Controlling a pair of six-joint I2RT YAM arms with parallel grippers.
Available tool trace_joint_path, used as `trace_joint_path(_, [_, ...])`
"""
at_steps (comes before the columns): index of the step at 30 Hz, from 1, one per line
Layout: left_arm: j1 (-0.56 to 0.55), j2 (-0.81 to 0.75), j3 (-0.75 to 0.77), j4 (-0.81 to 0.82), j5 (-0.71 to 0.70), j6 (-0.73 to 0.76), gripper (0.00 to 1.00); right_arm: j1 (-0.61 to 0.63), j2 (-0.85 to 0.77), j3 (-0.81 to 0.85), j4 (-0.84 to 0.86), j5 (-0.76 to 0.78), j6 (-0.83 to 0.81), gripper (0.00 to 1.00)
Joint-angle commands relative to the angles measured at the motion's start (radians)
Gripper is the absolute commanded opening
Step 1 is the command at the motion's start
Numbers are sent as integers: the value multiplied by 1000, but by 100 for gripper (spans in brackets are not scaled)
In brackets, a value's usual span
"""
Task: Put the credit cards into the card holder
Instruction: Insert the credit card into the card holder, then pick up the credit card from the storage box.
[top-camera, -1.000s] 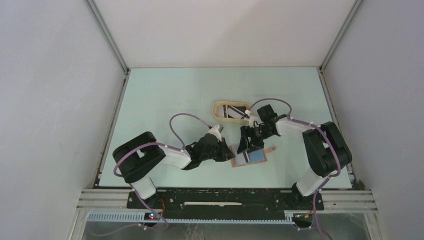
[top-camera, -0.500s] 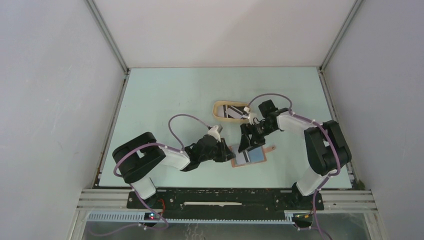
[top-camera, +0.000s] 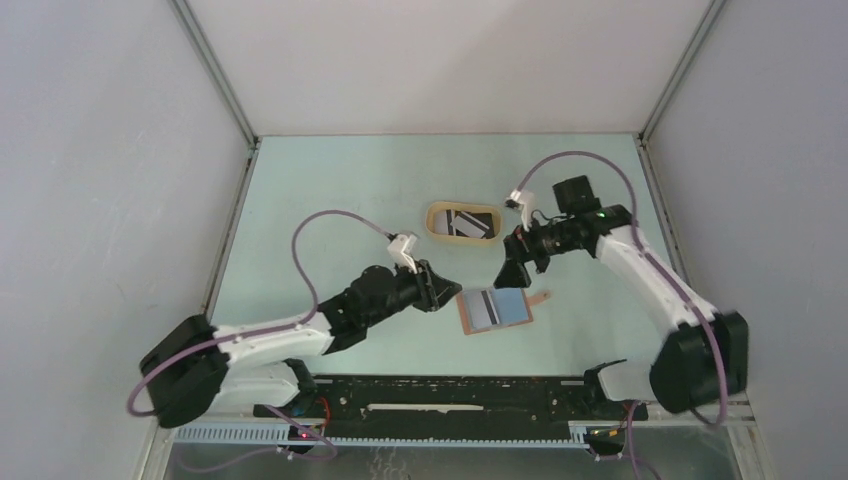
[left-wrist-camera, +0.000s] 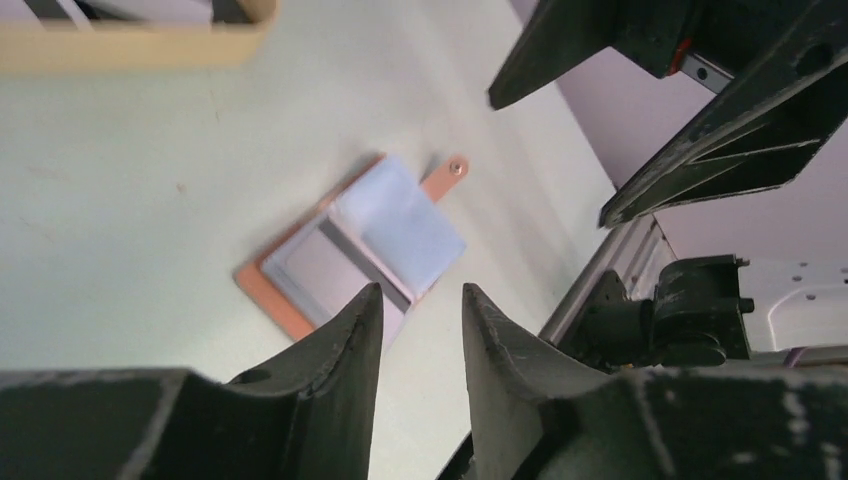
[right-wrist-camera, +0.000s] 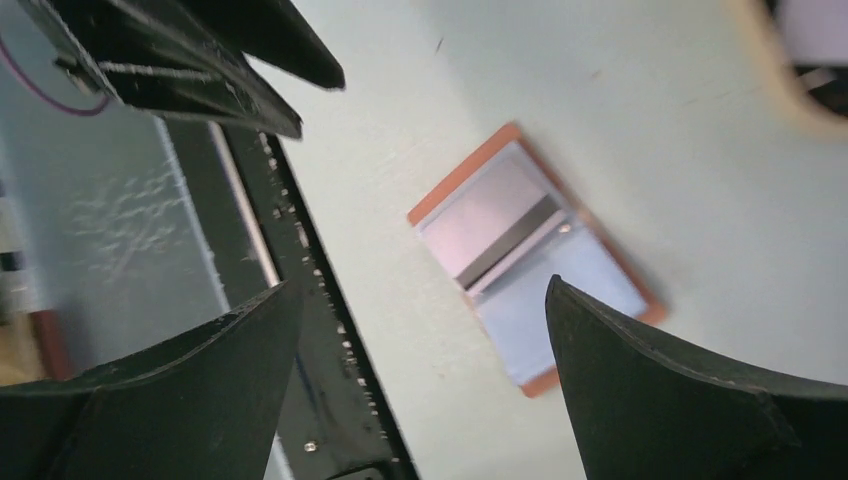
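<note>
Covering the whole floor of the cell, the table (top-camera: 330, 200) is a pale green, matt surface. Plain light grey walls close it on three sides, with metal profiles in the far corners. A black rail with the two arm bases runs along the near edge.

The card holder (top-camera: 495, 310) lies flat and open on this surface, its light blue pockets facing up and its reddish-brown edge showing around them. Its small snap tab (top-camera: 541, 296) points away from the left arm. One greyish card (right-wrist-camera: 490, 225) with a dark stripe sits in the half of the holder that is closer to the left gripper.

The left gripper (top-camera: 443, 297) is well above the table near this half, on the side of the left arm, and does not touch it. In the left wrist view its fingers (left-wrist-camera: 340, 370) stand only a little apart and nothing is between them.

The right gripper (top-camera: 510, 270) is on the far side of the holder, apart from it. Its fingers (right-wrist-camera: 680, 400) are spread wide and hold nothing; in the right wrist view the holder shows in the gap between them.

Beyond both grippers stands the oval beige tray (top-camera: 432, 222), with more credit cards (top-camera: 465, 222) lying inside.
</note>
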Motion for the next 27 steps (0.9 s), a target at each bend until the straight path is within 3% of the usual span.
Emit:
trace_joint_path(1, [4, -169, 26, -151, -106, 227, 43, -58, -221, -5, 73, 73, -64, 100])
trace_joint_path(4, [7, -242, 67, -219, -146, 335, 54, -108, -318, -14, 140, 22, -79, 100])
trace_joint_path(6, [14, -263, 97, -242, -171, 399, 66, -114, -341, -17, 158, -25, -105, 100])
trace_joint_path(12, [103, -197, 208, -250, -127, 466, 94, -79, -224, 77, 106, -122, -212, 99])
trace_joint_path(16, [210, -70, 323, -235, -1, 392, 95, -22, -37, 197, 117, -19, -130, 94])
trace_joint_path(20, [274, 56, 422, -203, 80, 368, 89, 34, 207, 371, 80, 125, -39, 75])
trace_joint_path(23, [297, 103, 414, -167, 96, 397, 82, 64, 391, 564, 1, 210, 23, 62])
trace_joint_path(27, [303, 126, 337, -58, 90, 393, 78, 64, 596, 765, -66, 277, 58, 55])
